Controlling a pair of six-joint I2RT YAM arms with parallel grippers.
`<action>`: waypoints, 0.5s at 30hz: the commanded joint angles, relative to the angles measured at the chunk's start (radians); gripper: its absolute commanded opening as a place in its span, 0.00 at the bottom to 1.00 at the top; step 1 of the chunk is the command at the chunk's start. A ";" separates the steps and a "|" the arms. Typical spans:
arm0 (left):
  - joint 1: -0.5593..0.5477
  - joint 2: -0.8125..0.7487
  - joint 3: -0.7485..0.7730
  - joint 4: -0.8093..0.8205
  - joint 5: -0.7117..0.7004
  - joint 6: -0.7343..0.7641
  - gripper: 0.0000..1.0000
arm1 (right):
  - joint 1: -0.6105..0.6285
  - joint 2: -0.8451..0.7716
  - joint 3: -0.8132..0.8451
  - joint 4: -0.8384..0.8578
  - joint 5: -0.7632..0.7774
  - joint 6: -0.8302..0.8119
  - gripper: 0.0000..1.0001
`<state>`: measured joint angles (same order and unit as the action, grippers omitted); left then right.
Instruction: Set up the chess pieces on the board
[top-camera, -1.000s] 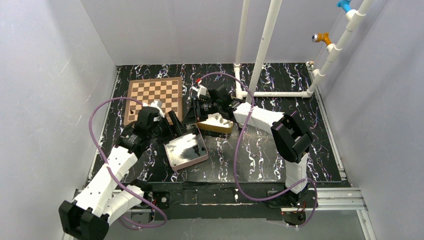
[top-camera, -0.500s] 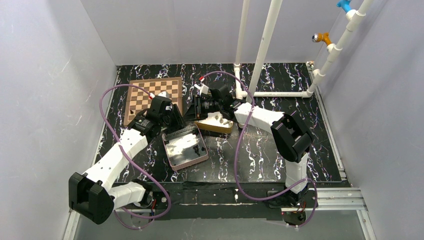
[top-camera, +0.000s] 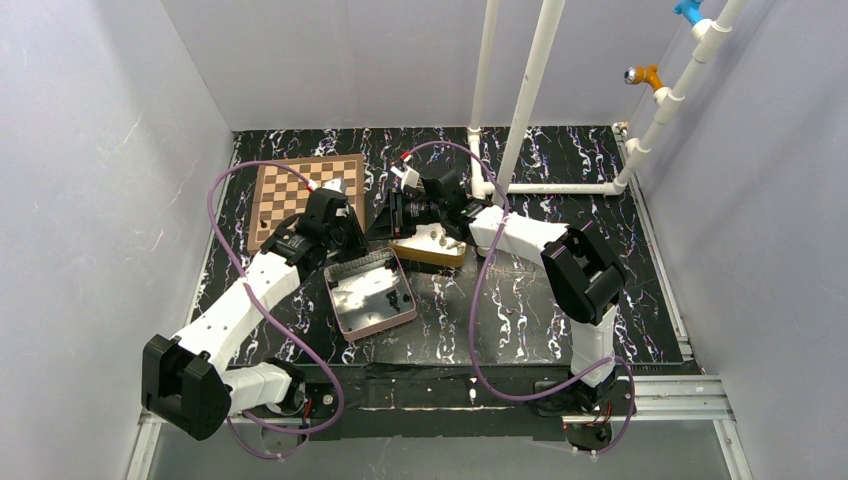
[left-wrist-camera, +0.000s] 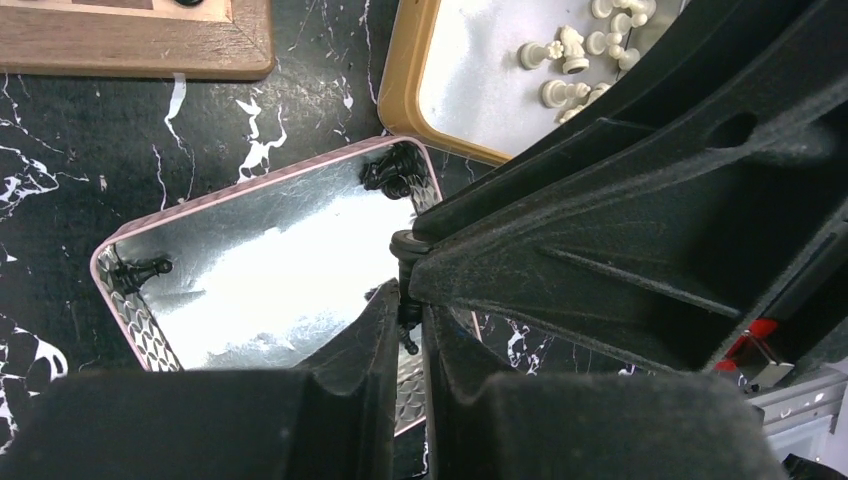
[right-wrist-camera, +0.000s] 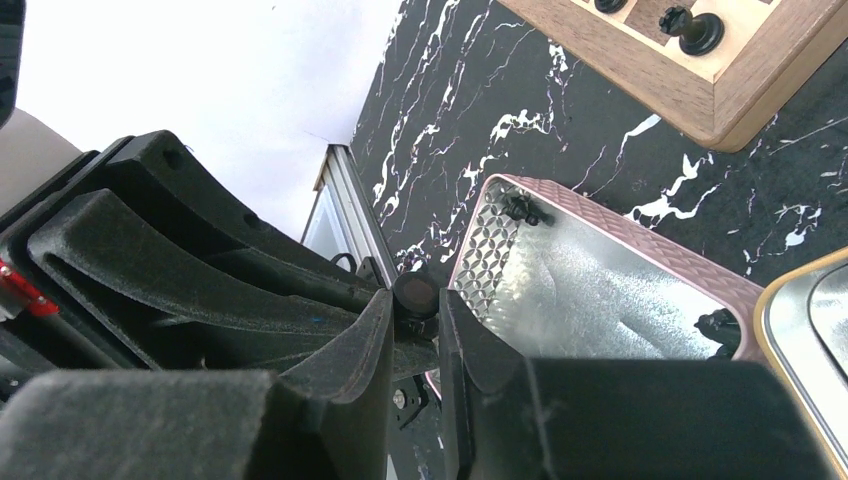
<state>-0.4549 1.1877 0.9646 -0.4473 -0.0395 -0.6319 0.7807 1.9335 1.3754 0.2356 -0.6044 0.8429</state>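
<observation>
Two tools on one piece, is that what I'm looking at?

Yes. Your left tool (left-wrist-camera: 407, 300) is clenched on a black chess piece (right-wrist-camera: 414, 292). Your right tool (right-wrist-camera: 413, 305) is clamped on that same piece from the opposite side, so the two sets of fingertips nearly meet. The piece hangs in the air between them, off the desk (left-wrist-camera: 80, 140).

Which step is that?

I read it as a hand-over between your arms, early in setting out the black side. The right arm gives and the left takes.

What does the next move need?

One tool has to let go cleanly before the other draws away. If both pull while gripping, so slim a piece could twist or drop. The arm that keeps it then carries it to the board (left-wrist-camera: 130, 45), which lies beyond your left tool, past the tin, and stands it upright on its square.

And the tins?

The pink tin (left-wrist-camera: 240, 183) lies right beneath both tools. It holds a small clump of black pieces (left-wrist-camera: 393, 170) in one corner and a single one (left-wrist-camera: 135, 268) in another, with bare metal between. The gold tin (left-wrist-camera: 400, 90), ahead of your left tool, holds the white pieces (left-wrist-camera: 560, 60). A couple of black pieces (right-wrist-camera: 692, 30) already stand near the board's edge.
</observation>
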 joint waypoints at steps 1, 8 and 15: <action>0.009 0.004 0.030 0.045 -0.033 0.067 0.04 | 0.003 -0.005 -0.015 0.047 -0.082 0.032 0.04; 0.009 -0.032 0.010 0.032 0.034 0.176 0.00 | 0.003 -0.009 -0.010 0.074 -0.106 0.017 0.24; 0.019 -0.195 -0.032 -0.197 0.186 0.223 0.00 | 0.003 -0.024 -0.011 0.100 -0.133 -0.041 0.70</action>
<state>-0.4469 1.0981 0.9524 -0.5163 0.0666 -0.4450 0.7795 1.9343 1.3697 0.2787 -0.6819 0.8284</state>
